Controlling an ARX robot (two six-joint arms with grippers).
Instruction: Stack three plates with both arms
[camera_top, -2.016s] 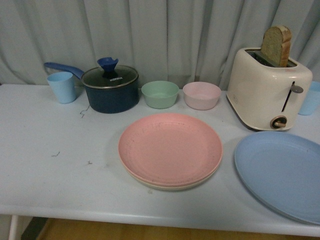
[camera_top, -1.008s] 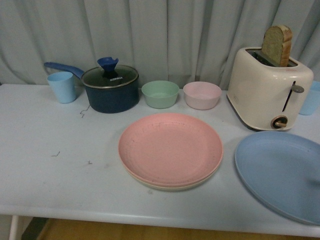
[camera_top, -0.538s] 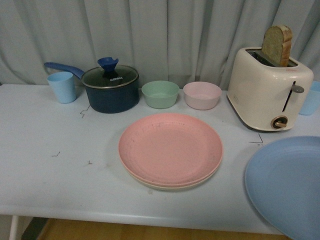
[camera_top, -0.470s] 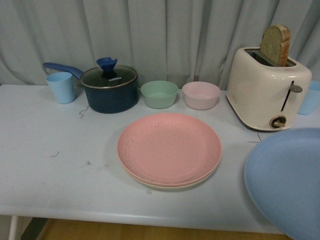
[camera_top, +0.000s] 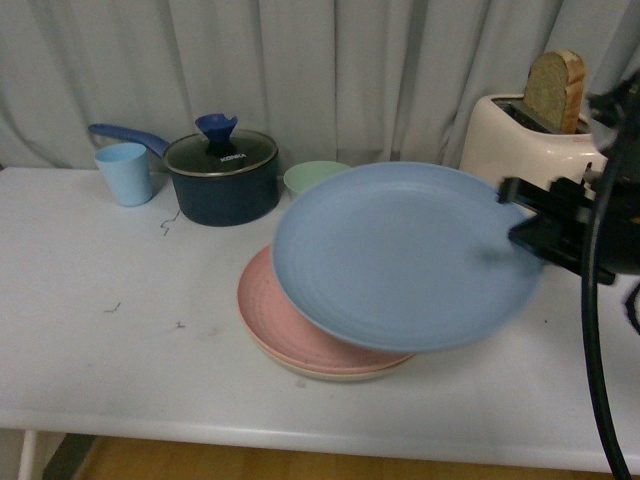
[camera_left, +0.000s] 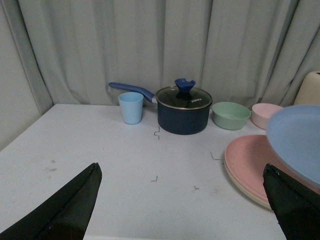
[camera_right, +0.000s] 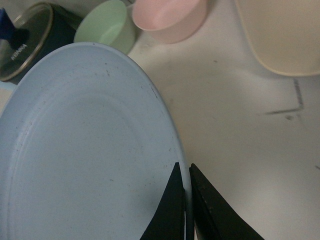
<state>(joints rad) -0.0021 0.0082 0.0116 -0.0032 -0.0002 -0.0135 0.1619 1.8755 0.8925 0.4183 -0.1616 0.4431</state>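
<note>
My right gripper (camera_top: 512, 213) is shut on the rim of the light blue plate (camera_top: 405, 255), which hangs tilted in the air over the right part of the pink plate (camera_top: 283, 318). The pink plate lies on the beige plate (camera_top: 335, 375), of which only the rim shows. In the right wrist view the two black fingers (camera_right: 172, 200) of the right gripper (camera_right: 185, 172) pinch the light blue plate (camera_right: 85, 150) at its edge. My left gripper (camera_left: 181, 169) stands open above bare table, left of the pink plate (camera_left: 247, 160), with nothing between its fingers.
Along the back stand a light blue cup (camera_top: 124, 173), a dark lidded pot (camera_top: 222, 178), a green bowl (camera_top: 308, 178) and a cream toaster (camera_top: 505, 135) with bread (camera_top: 555, 90). A pink bowl (camera_right: 170, 17) sits beside the green one. The table's front edge runs close below the stack.
The light blue plate has left the table at the right, risen and travelled left until it hangs over the pink plate. My right arm has come into the front view.
</note>
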